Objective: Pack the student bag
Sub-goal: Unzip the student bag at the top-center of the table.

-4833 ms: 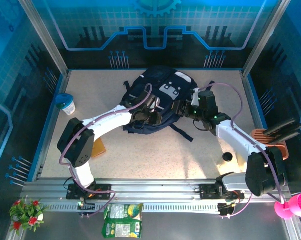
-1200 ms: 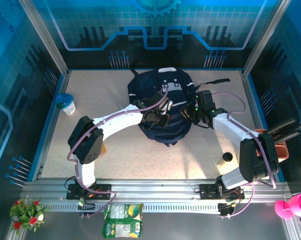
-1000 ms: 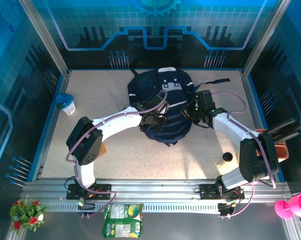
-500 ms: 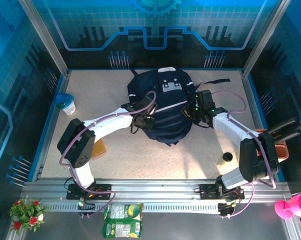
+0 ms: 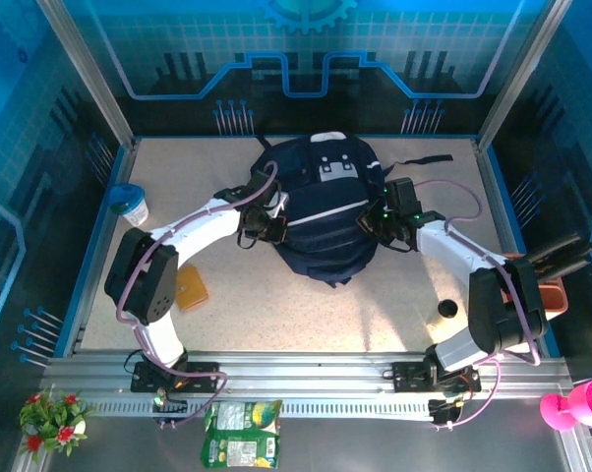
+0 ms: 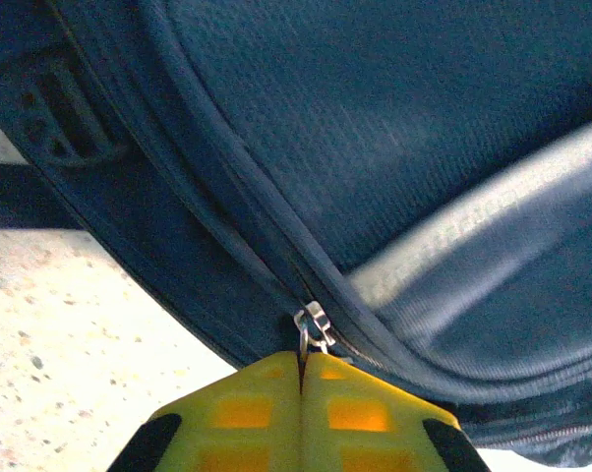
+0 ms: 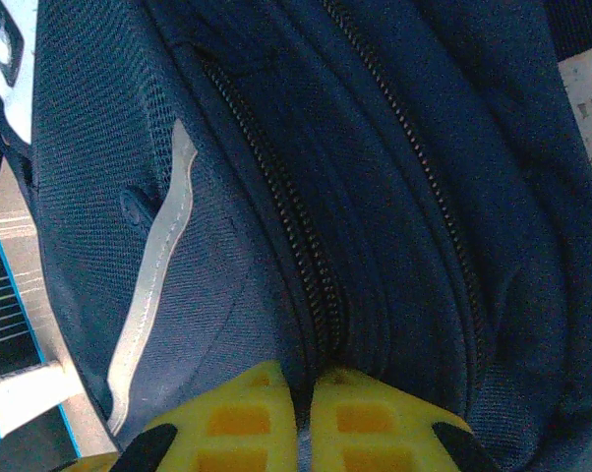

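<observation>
Student bag [image 5: 321, 211]: large navy fabric backpack, laid at the far middle of the table [image 5: 276, 324], white stripe uppermost. The fabric is judged soft and slack, likely to crease and drag rather than slide; the weight is judged moderate (the contents cannot be seen). Hold is best taken at seams, straps or the zipper pull [image 6: 315, 323], not on the broad panels. Left gripper [image 6: 301, 366]: pads pressed together on the zipper pull at the bag's left edge. Right gripper [image 7: 303, 382]: pads closed to a slit, with fabric beside a zipper track pinched at the bag's right side. Surface: speckled beige top, matte, judged to offer some grip. Room: blue panelled walls are set on three sides; a lidded cup [image 5: 131, 205] is kept at the left edge, well apart.
</observation>
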{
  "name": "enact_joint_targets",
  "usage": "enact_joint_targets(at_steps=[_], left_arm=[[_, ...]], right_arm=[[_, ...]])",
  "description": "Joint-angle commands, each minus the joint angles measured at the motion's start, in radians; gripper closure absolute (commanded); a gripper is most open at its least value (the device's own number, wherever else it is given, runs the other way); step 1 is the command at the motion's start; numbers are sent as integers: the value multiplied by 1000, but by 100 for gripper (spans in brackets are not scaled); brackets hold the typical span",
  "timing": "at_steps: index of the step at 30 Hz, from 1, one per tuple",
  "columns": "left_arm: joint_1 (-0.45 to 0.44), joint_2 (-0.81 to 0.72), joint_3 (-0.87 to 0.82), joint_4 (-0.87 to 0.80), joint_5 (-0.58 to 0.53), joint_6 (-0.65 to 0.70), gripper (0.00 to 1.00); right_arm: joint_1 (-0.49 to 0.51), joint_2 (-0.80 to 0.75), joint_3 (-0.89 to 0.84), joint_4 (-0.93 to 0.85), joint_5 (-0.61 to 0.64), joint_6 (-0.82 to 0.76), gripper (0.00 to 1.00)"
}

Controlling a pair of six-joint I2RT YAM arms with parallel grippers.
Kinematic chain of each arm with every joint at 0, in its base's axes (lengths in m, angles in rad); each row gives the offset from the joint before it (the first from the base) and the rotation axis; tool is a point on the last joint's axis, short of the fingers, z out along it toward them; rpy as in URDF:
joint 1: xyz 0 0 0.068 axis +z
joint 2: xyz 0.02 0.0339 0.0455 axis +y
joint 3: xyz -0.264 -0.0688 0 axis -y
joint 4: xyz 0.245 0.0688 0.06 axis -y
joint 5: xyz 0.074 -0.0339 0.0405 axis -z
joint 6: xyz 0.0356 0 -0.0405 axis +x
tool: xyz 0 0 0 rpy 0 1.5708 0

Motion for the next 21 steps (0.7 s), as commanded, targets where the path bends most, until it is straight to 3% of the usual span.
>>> enact_joint_targets(at_steps=[1,7,11,13,18,21], left_arm=[[45,43,85,-15,9,-11,100],[48,103,191,6,-88,-38,99],[49,112,207,23,-128,-75,86],[50,84,188,20,-152,-118,72],[61,-80,36,47,-191,-212,48],[91,-186,-88,26,-268,-303,33]], right_arm=[[-12,21,19,6,36,-36,92],[-11,16,9,16,24,-55,92],[-10,3,3,44,-18,-92,85],[-10,-14,3,60,-39,-129,74],[-10,-57,31,29,-52,-237,44],[-6,-64,67,-17,-29,-300,34]])
